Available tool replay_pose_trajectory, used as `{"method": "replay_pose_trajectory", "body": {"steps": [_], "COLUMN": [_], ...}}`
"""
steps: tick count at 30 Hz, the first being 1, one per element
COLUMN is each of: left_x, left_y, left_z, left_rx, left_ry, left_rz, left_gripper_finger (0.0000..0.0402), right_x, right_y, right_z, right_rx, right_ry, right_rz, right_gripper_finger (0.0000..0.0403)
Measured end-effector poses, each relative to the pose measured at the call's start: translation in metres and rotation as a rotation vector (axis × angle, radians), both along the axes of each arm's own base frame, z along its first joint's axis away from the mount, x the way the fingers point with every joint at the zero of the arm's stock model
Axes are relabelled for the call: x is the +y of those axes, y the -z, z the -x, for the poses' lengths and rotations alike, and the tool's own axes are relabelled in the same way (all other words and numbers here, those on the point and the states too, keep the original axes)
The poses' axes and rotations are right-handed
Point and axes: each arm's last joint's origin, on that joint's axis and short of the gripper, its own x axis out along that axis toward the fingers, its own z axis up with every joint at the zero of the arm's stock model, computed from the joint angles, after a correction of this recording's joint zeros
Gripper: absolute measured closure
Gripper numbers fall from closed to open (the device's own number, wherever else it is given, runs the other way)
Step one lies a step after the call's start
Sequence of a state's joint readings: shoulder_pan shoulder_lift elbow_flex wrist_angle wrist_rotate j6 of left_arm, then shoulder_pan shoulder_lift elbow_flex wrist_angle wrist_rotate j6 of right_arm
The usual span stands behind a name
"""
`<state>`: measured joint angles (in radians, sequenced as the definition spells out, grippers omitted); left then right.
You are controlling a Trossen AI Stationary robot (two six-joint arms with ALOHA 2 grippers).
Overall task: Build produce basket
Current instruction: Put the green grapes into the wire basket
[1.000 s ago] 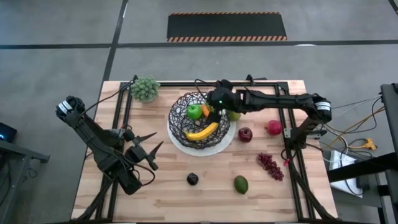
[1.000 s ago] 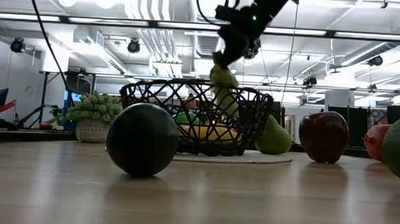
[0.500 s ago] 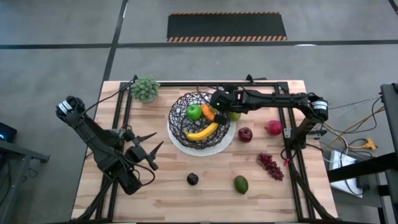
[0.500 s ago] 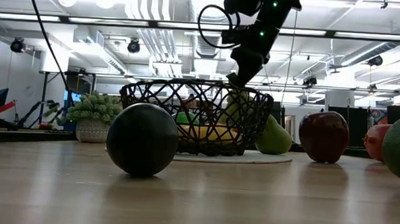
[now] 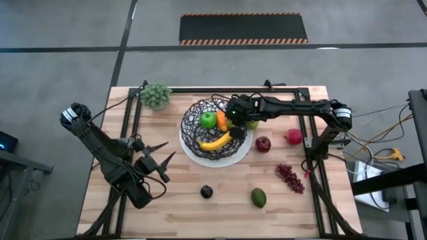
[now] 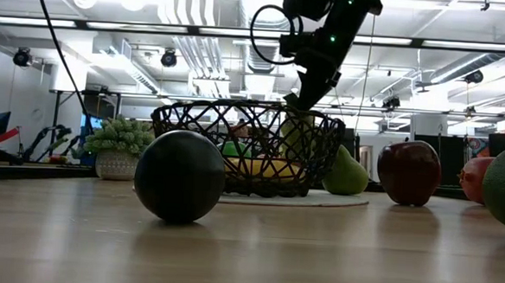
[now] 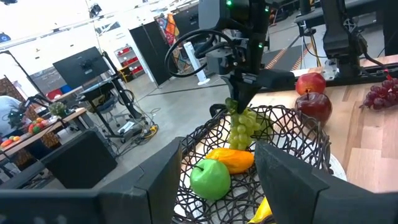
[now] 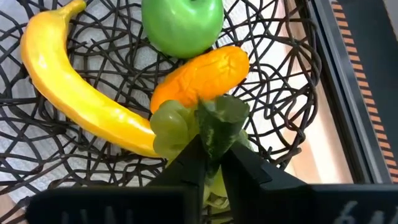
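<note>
The black wire basket [image 5: 192, 112] stands on a white plate [image 5: 235, 155] and holds a yellow banana [image 5: 217, 141], a green apple [image 5: 209, 120] and an orange carrot [image 5: 221, 122]. My right gripper [image 5: 233, 127] is over the basket's right part, starting to open on a bunch of green grapes [image 7: 241, 127] that hangs inside the rim. My left gripper [image 5: 170, 148] waits open near the table's left side. A red apple [image 5: 263, 143], dark red grapes [image 5: 290, 177], an avocado [image 5: 259, 197] and a dark plum [image 5: 207, 192] lie on the table. My right gripper has the green leaf at the top of the grape bunch [image 8: 219, 121] between its two fingers [image 8: 191, 158], coming from above and pointing down. The bunch hangs below the fingers inside the basket, its lower end [image 7: 235, 148] by the carrot [image 7: 231, 159]; whether it rests there I cannot tell.
A green pear [image 5: 252, 123] sits on the plate by the basket's right side, and a dark red round fruit [image 5: 293, 137] lies right of the red apple. A pale green leafy cluster [image 5: 155, 95] stands at the far left. Black frame rails [image 5: 313, 160] run along both table sides.
My right gripper has moved down and slightly toward the table's right edge, starting to open. The green grape bunch, which hung at the basket's rim, now hangs lower inside the basket next to the carrot.
</note>
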<state>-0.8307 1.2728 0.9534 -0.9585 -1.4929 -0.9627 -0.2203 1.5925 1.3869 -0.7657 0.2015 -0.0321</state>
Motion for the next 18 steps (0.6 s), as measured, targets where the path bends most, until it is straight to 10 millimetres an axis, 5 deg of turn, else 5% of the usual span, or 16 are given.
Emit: {"method": "replay_pose_trajectory", "body": {"steps": [9, 18], "left_x": [0.0, 0.0], "left_y": [0.003, 0.003], "left_z": [0.0, 0.0], "left_rx": [0.002, 0.002], "left_ry": [0.0, 0.0], "left_rz": [-0.002, -0.002], "left_gripper_finger": [0.0214, 0.0214], "right_x": [0.001, 0.0], "right_y": [-0.001, -0.029], "right_z": [0.005, 0.003], "right_rx": [0.048, 0.028], "right_ry": [0.027, 0.041], "right_rz": [-0.016, -0.014], "right_gripper_finger": [0.0284, 0.0236]}}
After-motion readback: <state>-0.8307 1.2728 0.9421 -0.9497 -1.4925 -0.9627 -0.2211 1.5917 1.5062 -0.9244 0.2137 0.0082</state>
